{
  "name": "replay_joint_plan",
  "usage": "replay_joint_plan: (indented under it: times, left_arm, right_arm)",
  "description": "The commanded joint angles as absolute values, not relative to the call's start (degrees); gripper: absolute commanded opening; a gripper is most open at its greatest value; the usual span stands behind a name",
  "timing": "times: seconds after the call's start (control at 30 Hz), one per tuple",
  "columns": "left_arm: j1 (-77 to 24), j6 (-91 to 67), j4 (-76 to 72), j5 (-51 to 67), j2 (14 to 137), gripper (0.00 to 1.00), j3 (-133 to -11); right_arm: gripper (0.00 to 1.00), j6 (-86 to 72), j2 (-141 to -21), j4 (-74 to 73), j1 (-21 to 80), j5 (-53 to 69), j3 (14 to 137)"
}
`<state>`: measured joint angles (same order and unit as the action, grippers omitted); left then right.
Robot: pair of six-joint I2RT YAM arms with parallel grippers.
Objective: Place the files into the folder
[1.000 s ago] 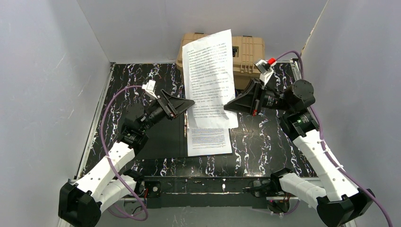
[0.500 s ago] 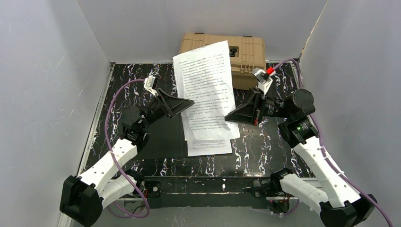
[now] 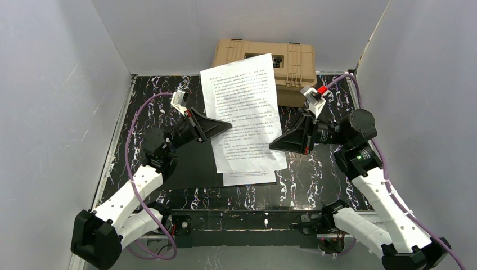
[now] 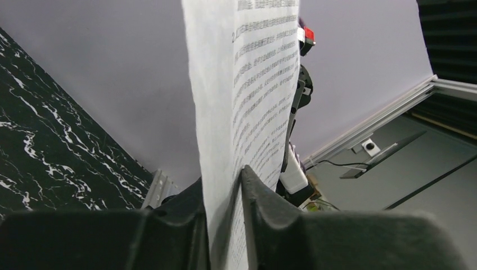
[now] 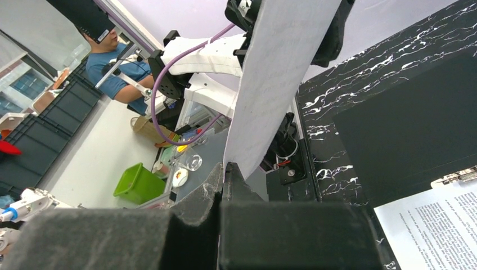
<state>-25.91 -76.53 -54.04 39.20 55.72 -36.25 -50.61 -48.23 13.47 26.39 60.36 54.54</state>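
While your left pincer [image 3: 228, 123] and right pincer [image 3: 272, 145] clamp the raised sheet [image 3: 242, 107], it overlaps the case [image 3: 295, 59] behind and lower sheet [image 3: 250, 178] beneath.

The raised sheet [image 3: 242, 112] stands across the worktop's [image 3: 152, 93] middle, the tan case [image 3: 292, 59] blocks the far edge; I have room in the far left and near right corners
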Motion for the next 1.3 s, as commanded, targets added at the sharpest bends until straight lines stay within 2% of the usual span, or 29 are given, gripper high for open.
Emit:
replay_joint_plan:
  times: [0.0, 0.07, 0.17, 0.23, 0.3, 0.33, 0.4, 0.5, 0.73, 0.87, 1.07, 1.27]
  left_arm:
    - [-25.44, -75.76, -56.34, 40.89, 54.71, 0.10, -38.76]
    - [-25.46, -76.00, -56.40, 41.25, 54.96, 0.00, -38.91]
    - [-25.49, -75.92, -56.75, 41.83, 54.70, 0.00, -38.86]
    - [-25.49, -75.57, -56.73, 42.09, 54.43, 0.00, -38.93]
    - [-25.44, -75.35, -56.78, 42.54, 54.32, 0.00, -39.09]
    - [-25.46, -75.24, -56.78, 42.79, 54.38, 0.00, -39.15]
    - [-25.49, -74.99, -56.86, 43.49, 54.46, 0.00, -39.36]
    - [-25.49, -74.64, -56.91, 44.07, 54.95, 0.00, -39.46]
    - [-25.49, -74.30, -57.61, 45.62, 55.41, 0.00, -39.30]
    - [-25.53, -73.99, -57.65, 46.32, 55.36, 0.00, -39.11]
    - [-25.50, -73.57, -57.61, 46.63, 55.17, 0.00, -38.63]
    - [-25.49, -73.37, -57.66, 46.22, 55.38, 0.00, -38.07]
  right_arm:
    - [0.01, -47.13, -47.15, 10.75, 26.63, 60.89, 54.54]
    - [0.01, -46.03, -46.99, 9.23, 26.68, 60.45, 54.65]
    - [0.04, -42.95, -46.69, 4.96, 26.63, 57.90, 55.61]
    - [0.18, -40.32, -46.67, 1.40, 26.64, 55.74, 56.85]
    - [0.38, -39.25, -46.76, 0.12, 26.68, 53.74, 57.73]
    - [0.43, -39.28, -46.93, 0.09, 26.66, 52.81, 57.93]
    - [0.52, -39.55, -47.29, 0.09, 26.69, 50.97, 58.45]
    - [0.58, -40.27, -48.10, 1.02, 26.69, 49.41, 58.79]
    - [0.59, -45.25, -51.66, 9.23, 26.64, 47.58, 58.92]
    - [0.55, -47.71, -52.79, 13.17, 26.64, 46.50, 58.87]
    - [0.44, -52.20, -54.11, 19.18, 26.63, 46.01, 57.83]
    - [0.27, -54.25, -54.75, 21.58, 26.64, 45.35, 57.19]
